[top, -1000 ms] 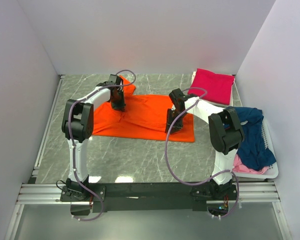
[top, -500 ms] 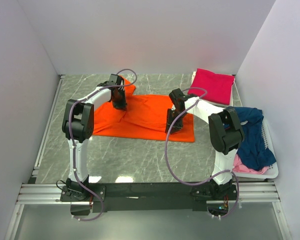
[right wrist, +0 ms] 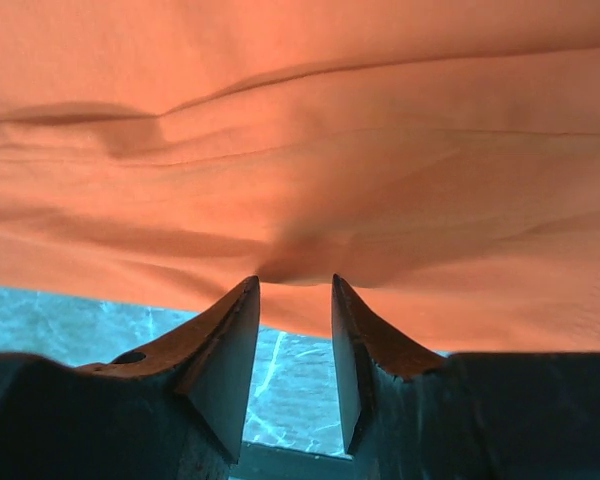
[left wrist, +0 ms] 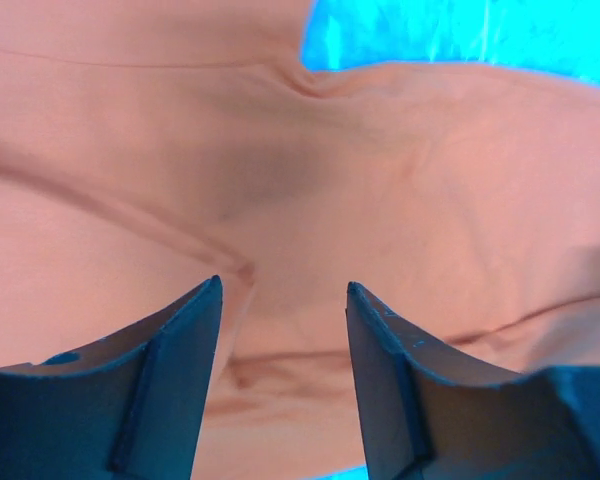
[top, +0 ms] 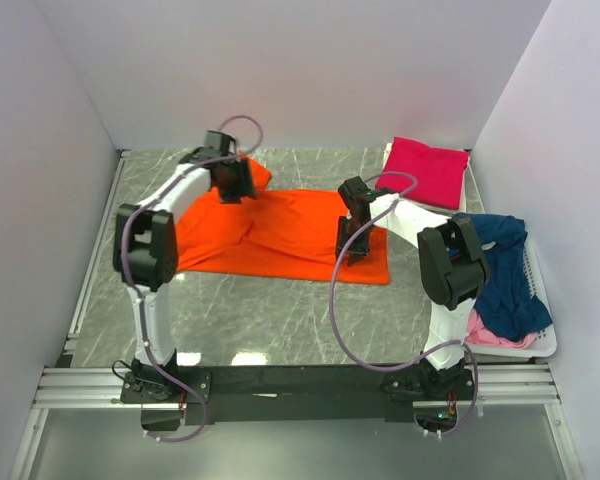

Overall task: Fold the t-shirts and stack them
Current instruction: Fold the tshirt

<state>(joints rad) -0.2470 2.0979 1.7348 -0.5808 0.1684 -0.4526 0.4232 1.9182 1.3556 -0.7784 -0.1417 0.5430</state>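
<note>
Mid-fold on the orange shirt (top: 280,235): my left gripper (left wrist: 282,300) gapes empty at eleven o'clock; my right gripper (right wrist: 295,290) is part open over the hem, holding nothing; next, regrip.

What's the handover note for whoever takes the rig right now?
Left gripper: open above the orange tee, holding nothing.
Right gripper: jaws at the tee's near edge, part open, no cloth between the tips.
Orange tee: spread on the table, partly folded, not finished.
Magenta tee: folded, far right.
Navy tee and pale pink tee: loose in the basket.
Left: finish the orange tee, stack it, then fold the other two.
</note>
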